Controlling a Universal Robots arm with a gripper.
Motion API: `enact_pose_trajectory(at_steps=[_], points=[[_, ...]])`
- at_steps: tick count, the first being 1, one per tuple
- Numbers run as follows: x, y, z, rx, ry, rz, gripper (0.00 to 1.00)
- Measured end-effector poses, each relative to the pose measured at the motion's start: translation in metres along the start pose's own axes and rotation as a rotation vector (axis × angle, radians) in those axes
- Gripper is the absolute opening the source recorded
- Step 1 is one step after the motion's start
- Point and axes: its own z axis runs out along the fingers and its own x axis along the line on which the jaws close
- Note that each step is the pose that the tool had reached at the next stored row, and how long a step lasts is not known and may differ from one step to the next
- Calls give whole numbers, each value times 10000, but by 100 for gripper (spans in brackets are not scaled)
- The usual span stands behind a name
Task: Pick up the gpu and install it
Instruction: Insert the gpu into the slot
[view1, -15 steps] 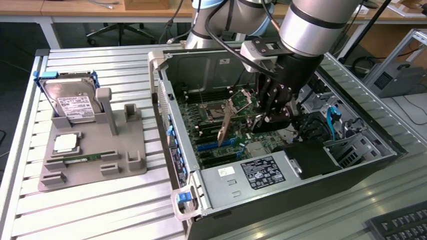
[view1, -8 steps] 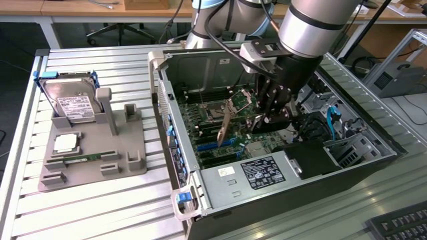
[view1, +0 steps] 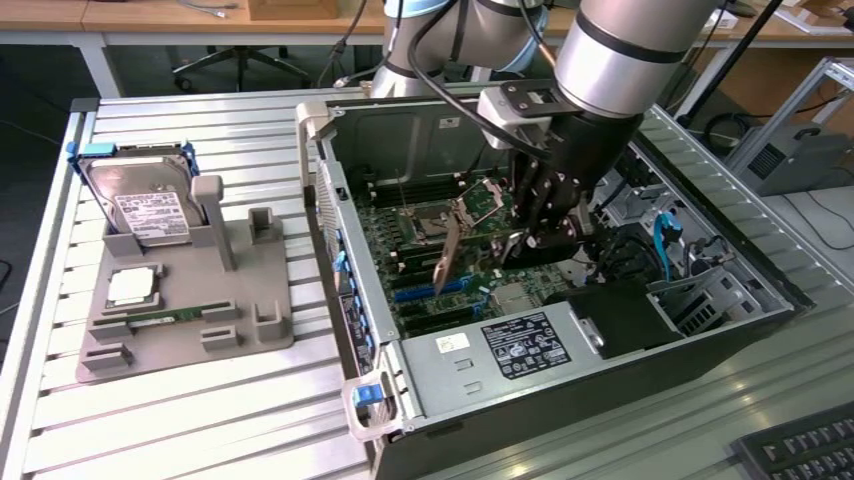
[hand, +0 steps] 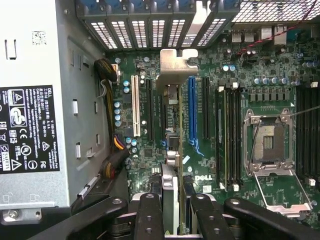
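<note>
The black two-fingered gripper (hand: 176, 212) is clamping the thin, edge-on gpu card (hand: 172, 145) between its fingers (hand: 150, 215), and the card's silver metal bracket (hand: 176, 64) is sitting at the end farthest from the tool. Beneath the card, the green motherboard (hand: 240, 65) is showing a blue expansion slot (hand: 192, 112) just beside it, a white slot (hand: 134, 106) farther off, and an open silver processor socket (hand: 267, 142) well apart.
</note>
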Motion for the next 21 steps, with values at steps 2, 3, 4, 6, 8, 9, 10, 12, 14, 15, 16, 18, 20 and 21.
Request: enact_pose_trajectory(at_steps=[2, 3, 4, 6, 8, 9, 10, 12, 14, 15, 16, 18, 20, 21], points=[[0, 4, 6, 0, 4, 0, 27], [0, 6, 9, 1, 7, 0, 27], [0, 7, 11, 1, 8, -1, 27], [1, 12, 18, 1, 14, 0, 27], [1, 16, 23, 1, 16, 1, 27], [1, 21, 27, 1, 18, 0, 27], [1, 24, 31, 1, 20, 0, 27], [2, 30, 36, 1, 22, 1, 27], [2, 43, 46, 1, 27, 1, 27], [3, 52, 52, 1, 29, 1, 27], [3, 61, 57, 1, 32, 0, 27], [4, 76, 65, 1, 33, 0, 27], [4, 89, 72, 2, 34, 1, 27], [4, 95, 75, 2, 34, 1, 27]])
